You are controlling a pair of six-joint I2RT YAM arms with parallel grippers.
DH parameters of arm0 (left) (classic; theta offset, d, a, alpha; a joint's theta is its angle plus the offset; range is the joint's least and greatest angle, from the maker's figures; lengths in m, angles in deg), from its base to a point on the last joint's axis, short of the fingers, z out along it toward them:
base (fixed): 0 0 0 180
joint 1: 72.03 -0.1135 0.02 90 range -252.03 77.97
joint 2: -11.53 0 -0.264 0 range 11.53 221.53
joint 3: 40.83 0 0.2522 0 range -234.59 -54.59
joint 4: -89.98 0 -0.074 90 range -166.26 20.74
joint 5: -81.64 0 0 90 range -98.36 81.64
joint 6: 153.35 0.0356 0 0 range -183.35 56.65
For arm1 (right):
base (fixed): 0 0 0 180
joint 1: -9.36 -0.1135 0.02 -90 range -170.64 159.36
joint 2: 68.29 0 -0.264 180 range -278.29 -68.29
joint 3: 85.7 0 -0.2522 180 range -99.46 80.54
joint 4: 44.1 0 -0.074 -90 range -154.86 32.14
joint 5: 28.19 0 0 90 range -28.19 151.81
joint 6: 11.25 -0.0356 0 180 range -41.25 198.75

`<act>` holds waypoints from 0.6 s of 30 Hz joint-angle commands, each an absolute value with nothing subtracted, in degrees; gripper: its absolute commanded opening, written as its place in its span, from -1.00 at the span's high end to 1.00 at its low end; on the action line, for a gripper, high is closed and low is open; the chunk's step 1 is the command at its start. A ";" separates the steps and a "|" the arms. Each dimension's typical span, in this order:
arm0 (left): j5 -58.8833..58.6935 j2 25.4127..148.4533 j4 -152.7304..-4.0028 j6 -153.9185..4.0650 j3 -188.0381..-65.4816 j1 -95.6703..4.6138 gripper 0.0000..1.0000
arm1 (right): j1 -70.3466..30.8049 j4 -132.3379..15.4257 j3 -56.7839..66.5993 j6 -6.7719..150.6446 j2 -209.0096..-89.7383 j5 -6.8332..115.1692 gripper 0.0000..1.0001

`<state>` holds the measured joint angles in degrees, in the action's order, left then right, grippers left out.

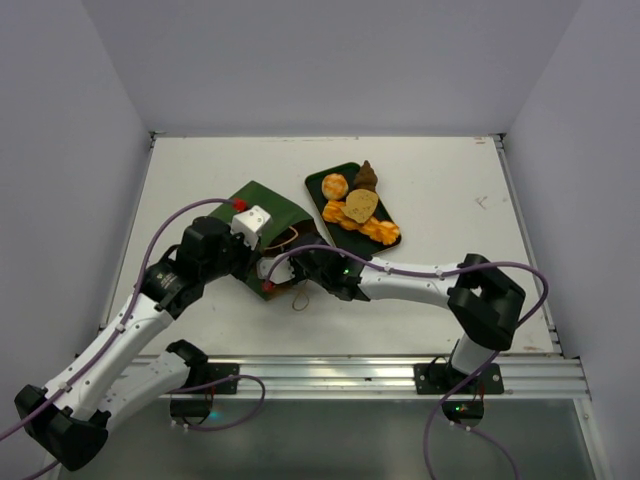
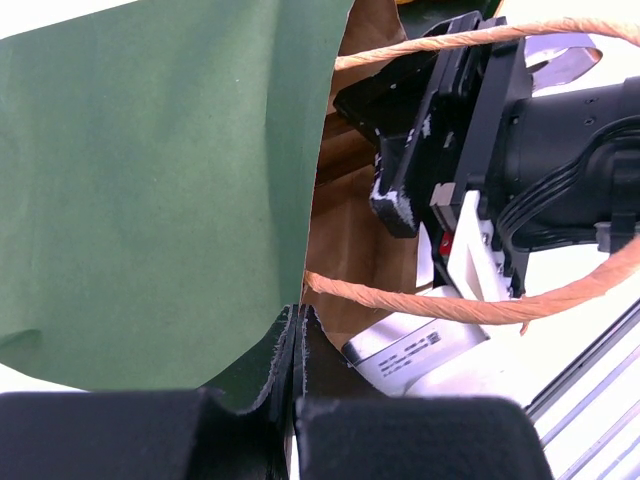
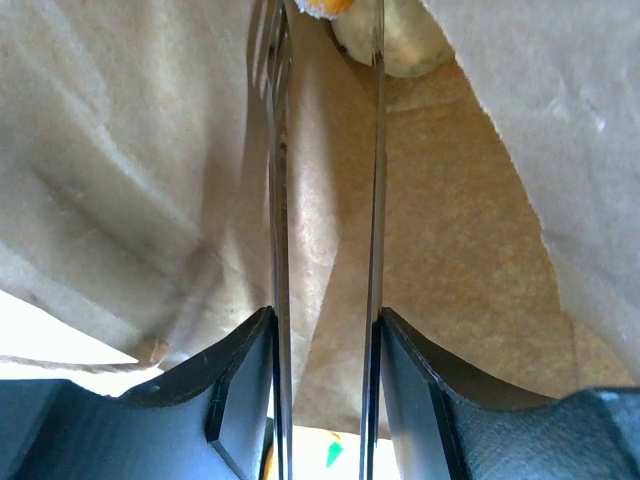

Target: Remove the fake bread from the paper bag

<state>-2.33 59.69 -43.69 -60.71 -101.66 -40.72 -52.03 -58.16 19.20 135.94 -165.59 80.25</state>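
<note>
left pincer [image 2: 298, 325] clamped on paper bag [image 2: 150, 200], right pincer [image 3: 327, 40] inside, sticker [image 2: 415, 350] print unreadable

Both arms are white tubular links joined by bulky black joint housings, and a lilac cable [image 1: 150, 262] loops loosely along each one. The left arm [image 1: 120, 330] carries a white block [image 1: 255, 220] with a red cap [image 1: 239, 204] at its end over the paper bag [image 1: 262, 197]. The left pincer [image 2: 298, 320] has matt black fingers with chipped, whitish edges. The right pincer [image 3: 326, 20] has thin metallic blades in curved black mounts. Behind them, just outside the bag's mouth, are bundled black wires [image 2: 545, 205] and a white printed label [image 2: 415, 350].
</note>
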 commanded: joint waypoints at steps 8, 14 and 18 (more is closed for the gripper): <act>-0.27 59.69 -46.99 -59.92 -102.05 -40.30 1.00 | -53.05 -55.93 14.54 137.46 -168.40 81.06 0.03; 0.17 59.69 -47.43 -60.09 -102.05 -40.39 1.00 | -53.22 -55.31 13.57 137.29 -170.24 81.94 0.05; 0.35 59.69 -47.70 -60.18 -101.96 -40.39 1.00 | -53.22 -54.96 13.31 136.59 -170.68 82.46 0.21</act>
